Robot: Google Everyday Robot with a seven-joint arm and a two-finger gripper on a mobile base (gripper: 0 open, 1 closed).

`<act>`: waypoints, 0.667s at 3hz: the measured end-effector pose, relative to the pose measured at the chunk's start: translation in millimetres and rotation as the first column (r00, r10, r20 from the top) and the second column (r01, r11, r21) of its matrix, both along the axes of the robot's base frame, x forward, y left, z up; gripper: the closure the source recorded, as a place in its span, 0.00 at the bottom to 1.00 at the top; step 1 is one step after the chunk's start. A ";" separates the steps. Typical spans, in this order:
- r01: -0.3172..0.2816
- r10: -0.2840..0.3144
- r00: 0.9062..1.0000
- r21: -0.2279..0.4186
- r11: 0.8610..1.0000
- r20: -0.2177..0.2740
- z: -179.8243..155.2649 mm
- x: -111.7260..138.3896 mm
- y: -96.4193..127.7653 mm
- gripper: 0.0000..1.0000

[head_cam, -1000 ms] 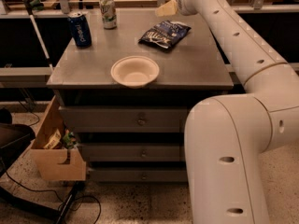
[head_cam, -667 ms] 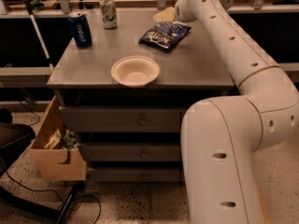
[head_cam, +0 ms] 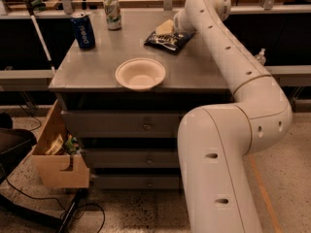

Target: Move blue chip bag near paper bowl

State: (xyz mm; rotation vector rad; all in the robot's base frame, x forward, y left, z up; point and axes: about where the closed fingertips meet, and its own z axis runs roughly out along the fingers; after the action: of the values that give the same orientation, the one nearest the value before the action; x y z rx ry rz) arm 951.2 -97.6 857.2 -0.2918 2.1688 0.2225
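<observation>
Grey metal cabinet top fills the middle of the shot, w/ a wooden bench behind it and speckled floor below.

Gripper sits at the back-right of the top, right at the far edge of the blue chip bag, on or just above it; contact unclear. Whether it's spread or pinching: can't tell from this angle. Bag lies flat, dark blue w/ white print, partly under the wrist end.

Paper bowl is nearer the front edge, centre, upright, off-white. Bag and bowl are apart, w/ bare metal between them.

White arm runs from the gripper diagonally down the right side to the bulky lower arm in the foreground, right of the cabinet.

Other stuff on top: blue soda can at back-left, upright; green-and-white can just behind and right of it, upright.

Below the top: drawers stacked on the cabinet front. Cardboard box w/ odds and ends stands on the floor at left, against the cabinet. Black cables trail near it. Orange line marks the floor at right.
</observation>
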 end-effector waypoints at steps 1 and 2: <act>-0.040 0.038 0.999 -0.085 0.996 -0.026 -9.2 -0.5 12.3 0.48; -0.053 0.050 0.998 -0.118 0.992 -0.029 -8.2 -0.7 14.6 0.72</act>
State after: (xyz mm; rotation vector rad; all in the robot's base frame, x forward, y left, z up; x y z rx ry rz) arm 950.5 -83.0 849.0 -0.4151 2.2054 0.1275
